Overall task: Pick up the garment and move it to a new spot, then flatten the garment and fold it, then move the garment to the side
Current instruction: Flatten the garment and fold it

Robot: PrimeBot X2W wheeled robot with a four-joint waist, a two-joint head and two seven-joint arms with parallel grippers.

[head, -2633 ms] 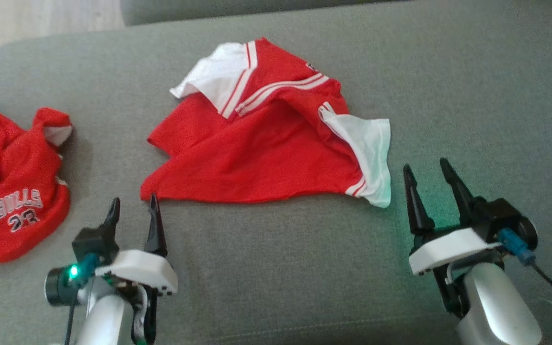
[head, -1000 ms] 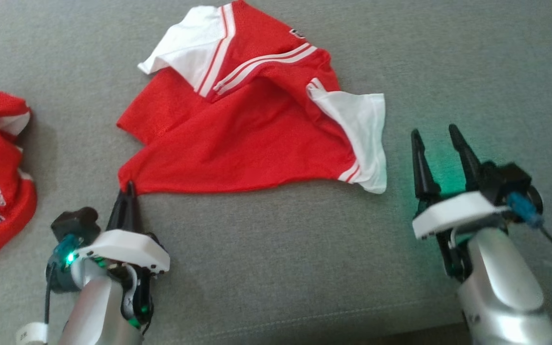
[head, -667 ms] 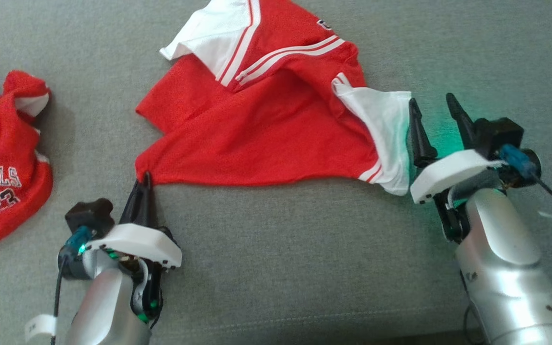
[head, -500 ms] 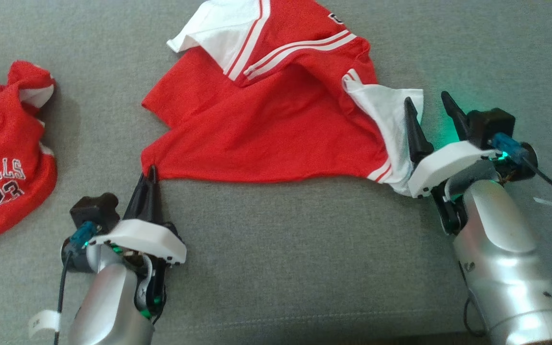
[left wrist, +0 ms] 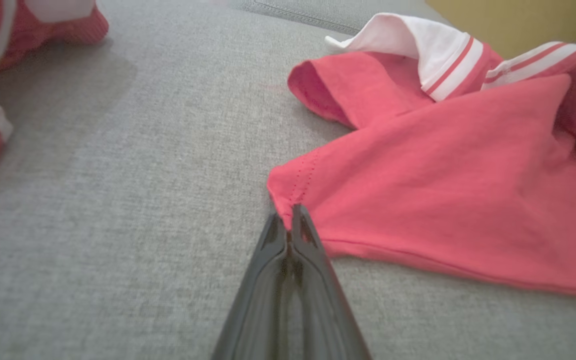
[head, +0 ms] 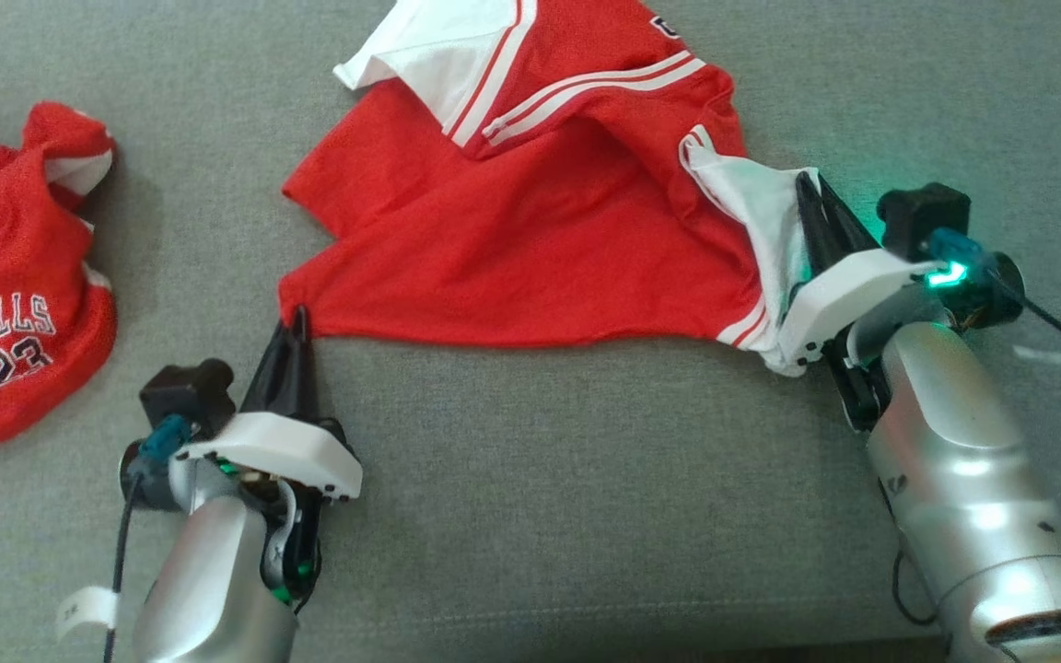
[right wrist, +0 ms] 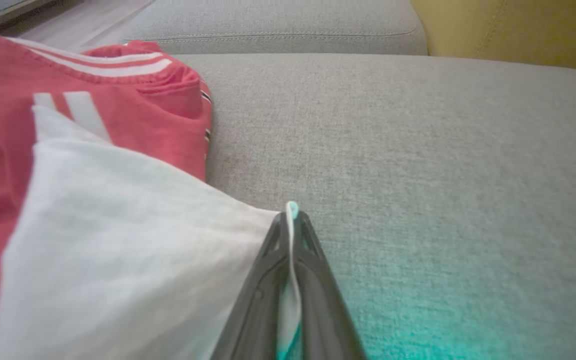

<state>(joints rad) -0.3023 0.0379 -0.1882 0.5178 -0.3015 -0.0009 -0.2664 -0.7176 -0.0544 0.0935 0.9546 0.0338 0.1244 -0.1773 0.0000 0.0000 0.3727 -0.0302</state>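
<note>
Where it lies crumpled on the grey sofa (head: 540, 516), the garment (head: 530, 239) runs its long axis side to side across the seat. Its striped upper part points toward the far edge and its straight red hem toward the near edge.

- Look: red shirt, white sleeves, red-and-white stripe trim. The body is creased, with one fold lapping across the middle. One white sleeve lies flat at the far side; the other is drawn out at the right end.
- Place: middle of the seat, its top running past the head view's upper border.
- Left gripper (head: 296, 322): closed, pinching the red hem corner at the garment's left end.
- Right gripper (head: 811, 189): closed, with the white sleeve edge nipped between its fingers at the garment's right end.
- Second jersey (head: 15, 304): red, lettered BULLS 23, bunched near the seat's left edge, well apart from the garment.
- Sofa: grey woven cloth, stitched seam along the near edge, green glow on the weave beside the right gripper.
- Room: yellow cushion (right wrist: 518, 30) beyond the seat's far edge; strip of pale floor (right wrist: 93, 15) past the sofa.
</note>
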